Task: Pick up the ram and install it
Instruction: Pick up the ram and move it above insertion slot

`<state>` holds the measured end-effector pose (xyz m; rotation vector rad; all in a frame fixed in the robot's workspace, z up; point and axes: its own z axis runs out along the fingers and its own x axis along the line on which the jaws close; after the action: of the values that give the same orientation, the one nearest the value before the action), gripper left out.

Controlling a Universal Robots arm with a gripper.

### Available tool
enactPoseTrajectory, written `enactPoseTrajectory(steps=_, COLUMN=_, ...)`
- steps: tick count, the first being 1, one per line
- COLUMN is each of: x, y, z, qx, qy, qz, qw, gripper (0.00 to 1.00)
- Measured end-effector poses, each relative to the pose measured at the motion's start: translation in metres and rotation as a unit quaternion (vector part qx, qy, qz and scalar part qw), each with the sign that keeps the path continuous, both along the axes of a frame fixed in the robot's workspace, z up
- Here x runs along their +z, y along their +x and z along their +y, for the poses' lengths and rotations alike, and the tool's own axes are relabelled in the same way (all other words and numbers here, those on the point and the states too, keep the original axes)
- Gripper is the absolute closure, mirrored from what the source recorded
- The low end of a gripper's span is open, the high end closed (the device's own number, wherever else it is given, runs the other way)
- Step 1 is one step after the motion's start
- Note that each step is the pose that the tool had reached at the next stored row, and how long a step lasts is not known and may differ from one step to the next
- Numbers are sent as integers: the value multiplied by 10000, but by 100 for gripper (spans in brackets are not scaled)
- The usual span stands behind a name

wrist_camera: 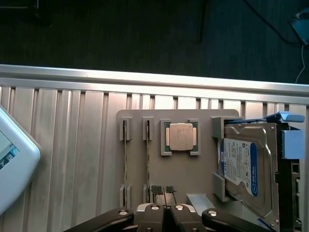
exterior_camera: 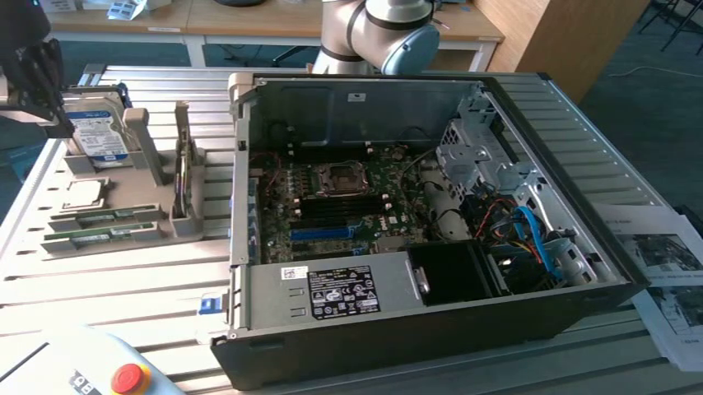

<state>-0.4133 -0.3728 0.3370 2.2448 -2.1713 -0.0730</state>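
We see tool [wrist_camera: 163, 192] closed, fingers pressed together, over edge of gray holder [wrist_camera: 203, 169]. Ram [wrist_camera: 147, 159] stands on thin edge in holder slot, well below tool tips; they do not touch. Second stick [wrist_camera: 125, 162] stands in next slot. Silver chip [wrist_camera: 180, 137] lies between ram and hard drive [wrist_camera: 241, 164]. Holder sits on table [exterior_camera: 110, 280], on exterior view's left of open computer case [exterior_camera: 384, 346].

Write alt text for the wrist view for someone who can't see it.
The gripper, jaws shut, hangs over a grey holder tray on a ribbed metal table. The tray holds two ram sticks on edge, a square silver processor and a blue-labelled hard drive.
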Motion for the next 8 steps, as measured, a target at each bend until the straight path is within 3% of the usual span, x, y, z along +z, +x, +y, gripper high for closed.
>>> enactPoseTrajectory(steps=8, x=-49, y=0, z=-1, qx=0, qy=0, qz=0, qw=10000, gripper=90)
